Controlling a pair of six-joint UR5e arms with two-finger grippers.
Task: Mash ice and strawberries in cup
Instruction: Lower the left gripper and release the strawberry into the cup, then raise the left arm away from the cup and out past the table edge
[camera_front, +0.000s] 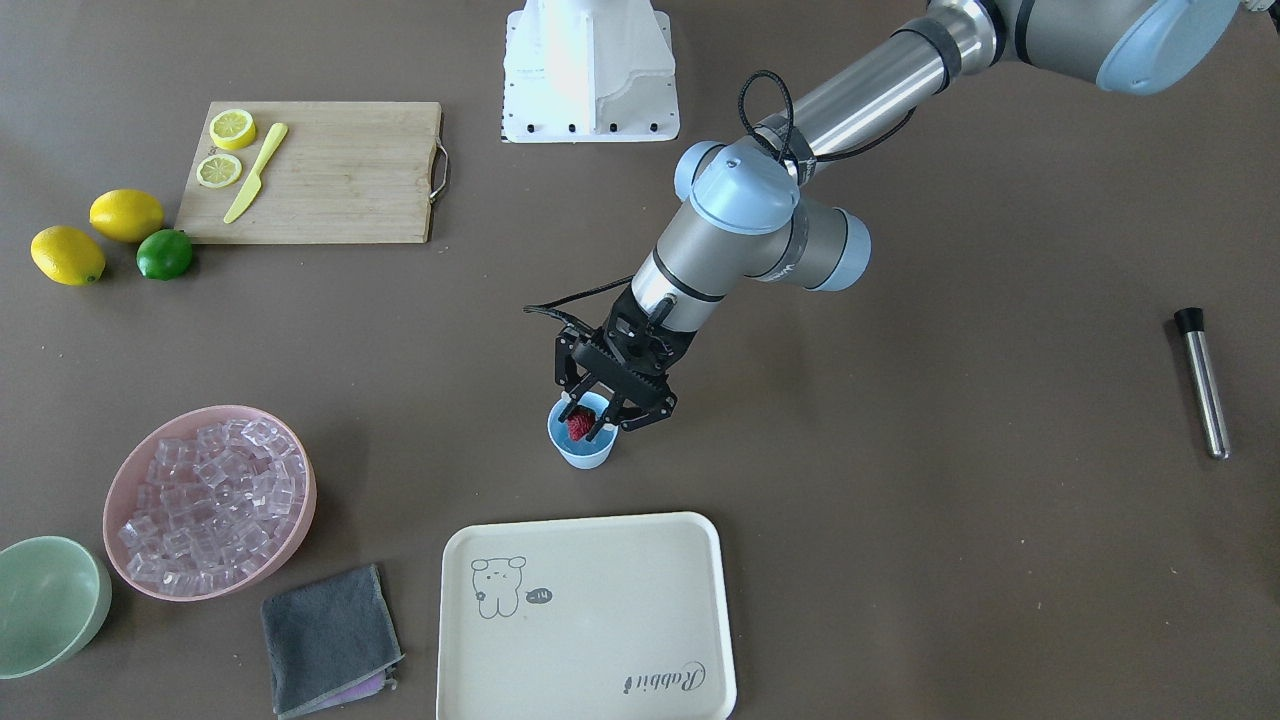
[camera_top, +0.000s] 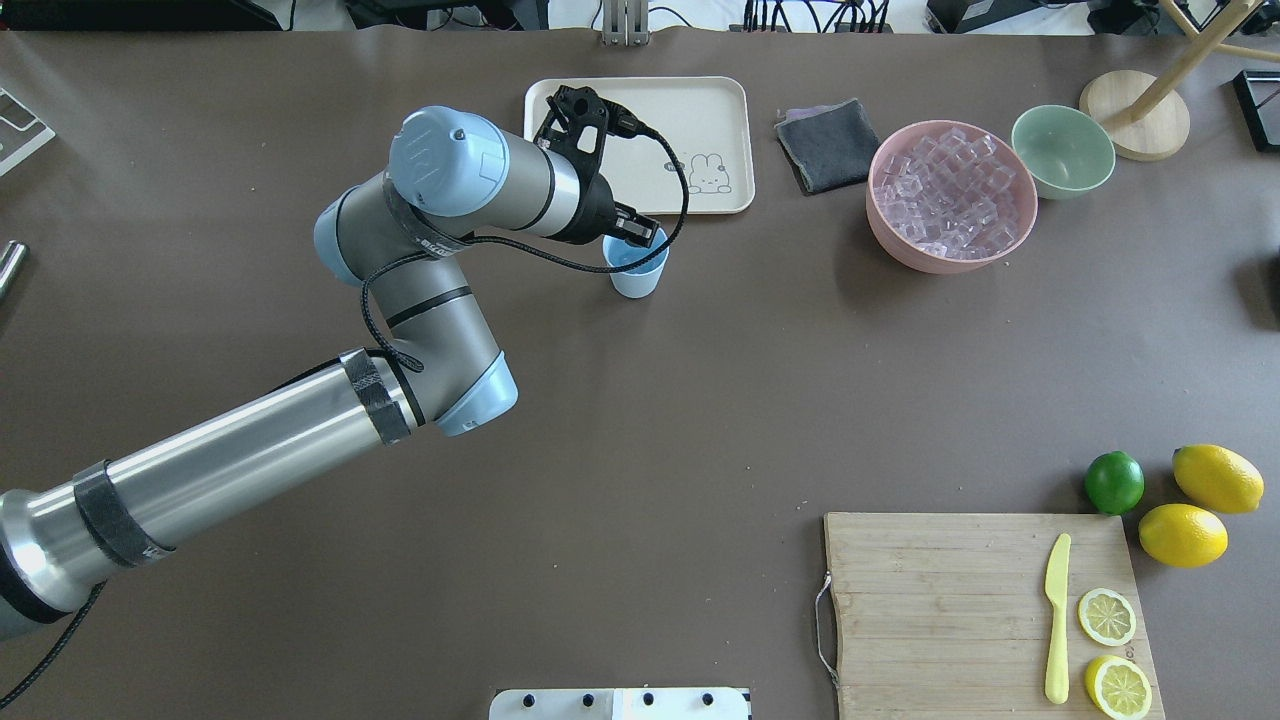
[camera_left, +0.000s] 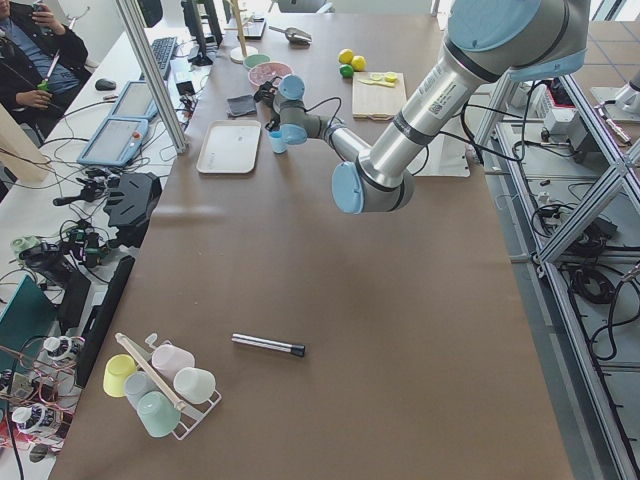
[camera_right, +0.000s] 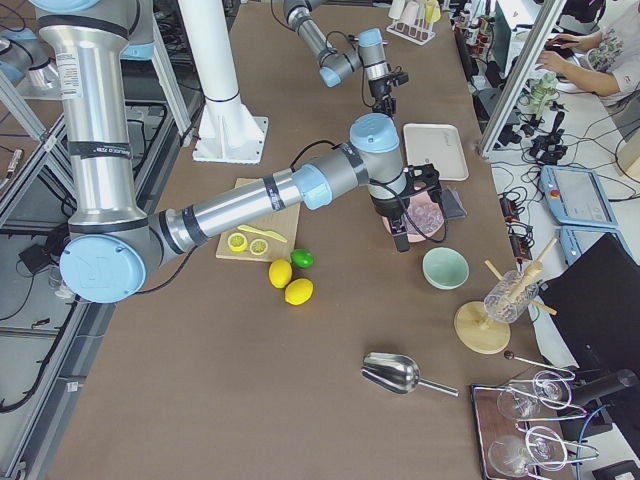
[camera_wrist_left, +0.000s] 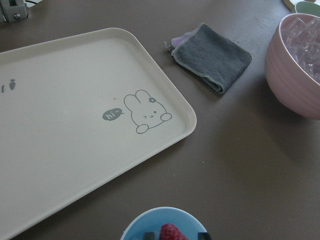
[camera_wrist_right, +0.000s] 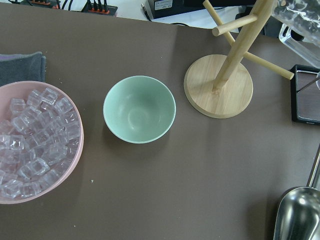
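- The left gripper's (camera_front: 592, 417) fingers (camera_front: 571, 408) are part-spread at the cup's (camera_front: 585, 455) mouth. They flank the one strawberry (camera_front: 579, 427), and the wrist view shows thin gaps beside it.
- The one cup stands near the one tray (camera_front: 600, 560).
- The left wrist tilts steeply down.
- The right gripper (camera_right: 401, 238) hangs off to the side of the one pink bowl (camera_front: 300, 520), which is heaped with ice (camera_front: 210, 490). I cannot tell its finger spread.
- There are two lemons (camera_front: 126, 215) and one lime (camera_front: 164, 254).

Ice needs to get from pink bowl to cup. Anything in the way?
The table between the pink bowl and the cup is bare. But the left tool sits in the cup's mouth, straddling the strawberry, blocking it from above.
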